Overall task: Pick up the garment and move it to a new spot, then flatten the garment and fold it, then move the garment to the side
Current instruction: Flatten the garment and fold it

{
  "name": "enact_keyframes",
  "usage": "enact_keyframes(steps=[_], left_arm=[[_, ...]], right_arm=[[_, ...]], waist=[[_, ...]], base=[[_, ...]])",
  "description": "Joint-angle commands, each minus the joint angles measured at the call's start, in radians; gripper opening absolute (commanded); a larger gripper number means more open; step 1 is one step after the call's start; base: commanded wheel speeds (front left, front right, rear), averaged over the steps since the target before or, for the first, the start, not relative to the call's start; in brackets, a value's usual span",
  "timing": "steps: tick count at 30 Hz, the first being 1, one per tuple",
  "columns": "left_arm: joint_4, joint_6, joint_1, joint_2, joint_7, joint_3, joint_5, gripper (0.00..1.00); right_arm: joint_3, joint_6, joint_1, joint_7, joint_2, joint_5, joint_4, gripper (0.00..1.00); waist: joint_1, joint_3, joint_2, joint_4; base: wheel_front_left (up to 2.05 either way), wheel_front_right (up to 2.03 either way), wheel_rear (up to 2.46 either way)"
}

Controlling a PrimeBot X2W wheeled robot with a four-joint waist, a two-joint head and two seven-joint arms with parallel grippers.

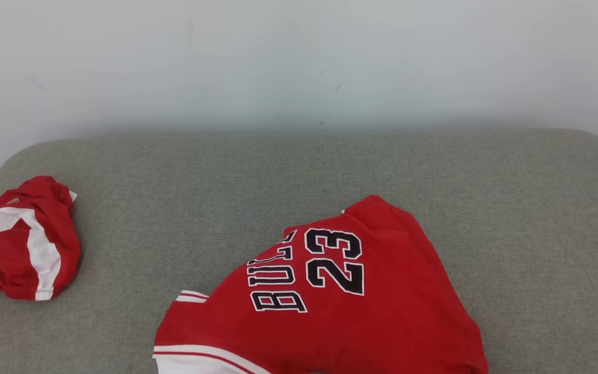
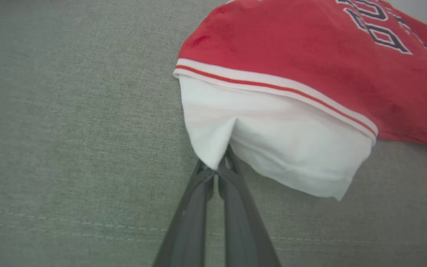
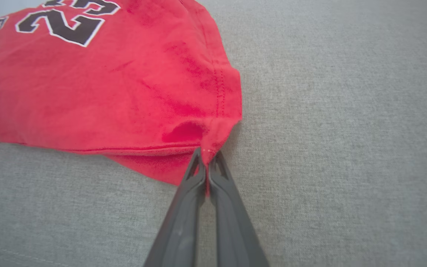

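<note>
Both jaws are clamped on the near edge of the jersey.

Nearest you, your left gripper [image 2: 217, 170] pinches a fold of the white sleeve cloth [image 2: 280, 148]. Your right gripper [image 3: 207, 164] is nipped tight on the hem corner of the red cotton jersey with black "BULLS 23" lettering [image 1: 382, 322]. The jersey lies on the grey woven cushion [image 1: 299, 171], running away from both jaws, one arm at each near corner, so I'd judge a level lift. Far left, well apart, sits a crumpled red-and-white garment [image 1: 24, 239].
</note>
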Motion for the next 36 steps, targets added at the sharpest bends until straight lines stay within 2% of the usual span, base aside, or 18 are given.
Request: enact_keyframes(steps=[1, 6, 10, 11, 12, 13, 14, 15, 34, 35, 36], left_arm=[[-0.015, 0.000, 0.019, 0.003, -0.004, 0.009, 0.002, 0.00], [-0.086, -0.001, 0.050, 0.001, -0.003, 0.035, 0.007, 0.00], [-0.071, -0.001, 0.054, 0.000, -0.003, 0.021, 0.008, 0.00], [-0.058, -0.001, 0.049, 0.000, -0.003, 0.017, 0.004, 0.00], [-0.043, 0.000, 0.045, 0.001, -0.003, 0.016, -0.005, 0.00], [-0.024, 0.000, 0.044, 0.001, -0.003, 0.014, -0.009, 0.00], [-0.018, 0.000, 0.037, 0.000, -0.004, 0.015, -0.009, 0.33], [-0.009, 0.000, 0.035, 0.000, -0.003, 0.019, -0.007, 1.00], [0.057, 0.000, -0.002, 0.003, -0.003, 0.010, -0.015, 1.00], [0.063, 0.000, -0.009, 0.003, -0.003, 0.006, -0.016, 1.00], [0.059, 0.000, -0.019, 0.002, -0.003, -0.002, -0.019, 1.00]], right_arm=[[-0.001, -0.002, 0.013, -0.001, 0.002, 0.000, -0.018, 0.00], [-0.009, -0.002, 0.074, -0.001, -0.002, -0.001, -0.099, 0.00], [0.005, -0.002, 0.074, -0.001, -0.007, -0.004, -0.092, 0.00], [0.008, -0.002, 0.067, -0.001, -0.007, -0.003, -0.086, 0.41], [0.012, -0.002, 0.060, -0.001, -0.008, -0.005, -0.082, 1.00], [0.014, -0.002, 0.054, -0.001, -0.010, -0.003, -0.077, 1.00], [0.016, -0.002, 0.051, -0.001, -0.012, 0.000, -0.074, 1.00], [0.017, -0.002, 0.052, -0.001, -0.013, 0.003, -0.071, 1.00], [0.001, -0.002, 0.009, -0.001, -0.002, -0.002, 0.003, 1.00], [0.003, -0.002, 0.001, -0.001, 0.000, -0.001, 0.011, 0.86], [0.006, -0.002, -0.008, -0.001, 0.002, 0.000, 0.016, 0.40]], waist=[[0.0000, 0.000, 0.0000, 0.002], [0.0000, 0.000, 0.0000, 0.008], [0.0000, -0.002, 0.0000, 0.000], [0.0000, -0.002, 0.0000, -0.002], [0.0000, -0.003, 0.0000, -0.005], [0.0000, -0.003, 0.0000, -0.007], [0.0000, -0.004, 0.0000, -0.008], [0.0000, -0.004, 0.0000, -0.009], [0.0000, 0.002, 0.0000, -0.014], [0.0000, 0.003, 0.0000, -0.014], [0.0000, 0.003, 0.0000, -0.013]], base=[[0.00, 0.00, 0.00], [0.00, 0.00, 0.00], [0.00, 0.00, 0.00], [0.00, 0.00, 0.00], [0.00, 0.00, 0.00], [0.00, 0.00, 0.00], [0.00, 0.00, 0.00], [0.00, 0.00, 0.00], [0.00, 0.00, 0.00], [0.00, 0.00, 0.00], [0.00, 0.00, 0.00]])
